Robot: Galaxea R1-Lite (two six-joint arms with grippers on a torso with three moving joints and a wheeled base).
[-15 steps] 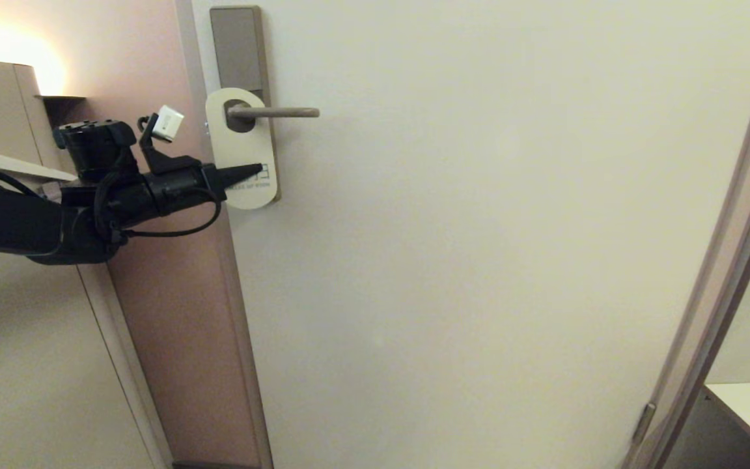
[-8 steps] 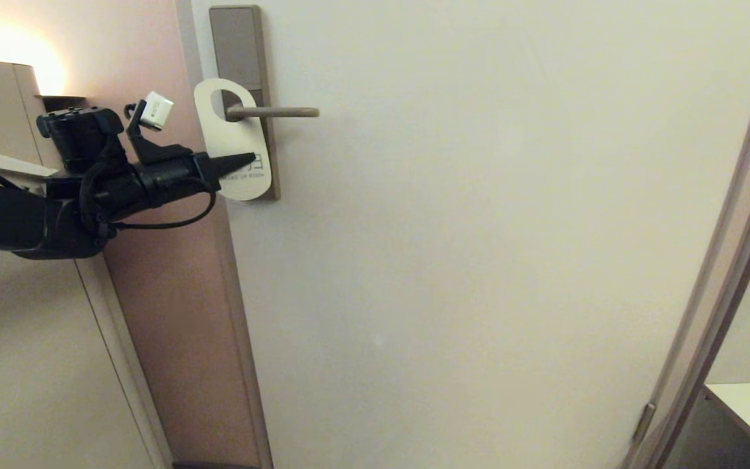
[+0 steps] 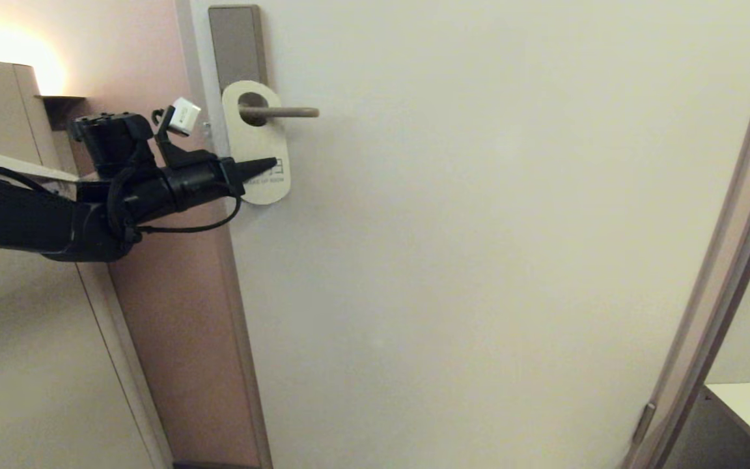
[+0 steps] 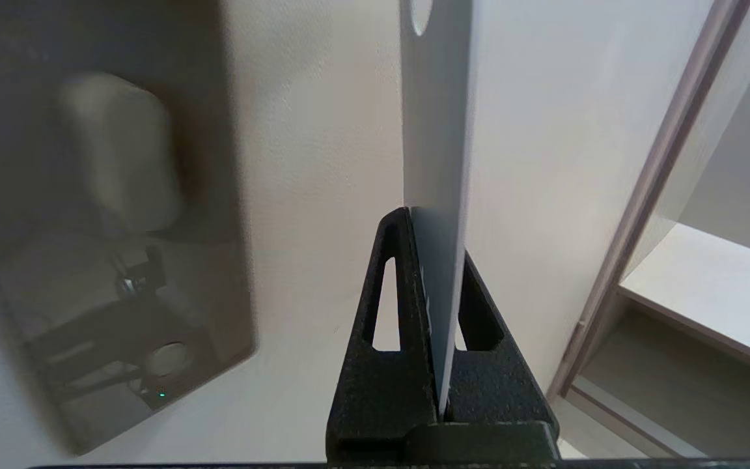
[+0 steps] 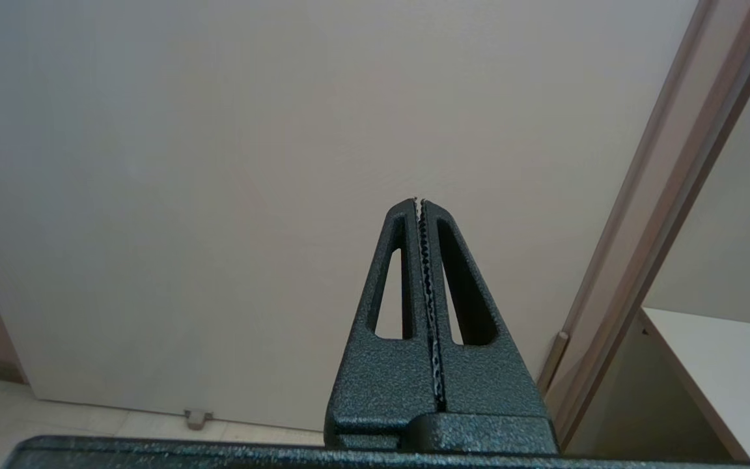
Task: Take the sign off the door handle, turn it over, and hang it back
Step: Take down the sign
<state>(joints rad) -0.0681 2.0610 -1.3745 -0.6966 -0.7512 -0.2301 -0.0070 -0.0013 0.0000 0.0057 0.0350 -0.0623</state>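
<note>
Left gripper (image 3: 269,164) pinched the lower end of the sign (image 3: 256,140), pale side out. Since half a second earlier the sign had slid rightward along the door handle (image 3: 280,112), toward its free end; removal looked underway. Right gripper (image 5: 420,203) parked, fingers pressed together.

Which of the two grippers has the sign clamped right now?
The left gripper: its fingers pinch the lower end of the sign, which hangs around the door handle. The right gripper is shut on nothing.
</note>
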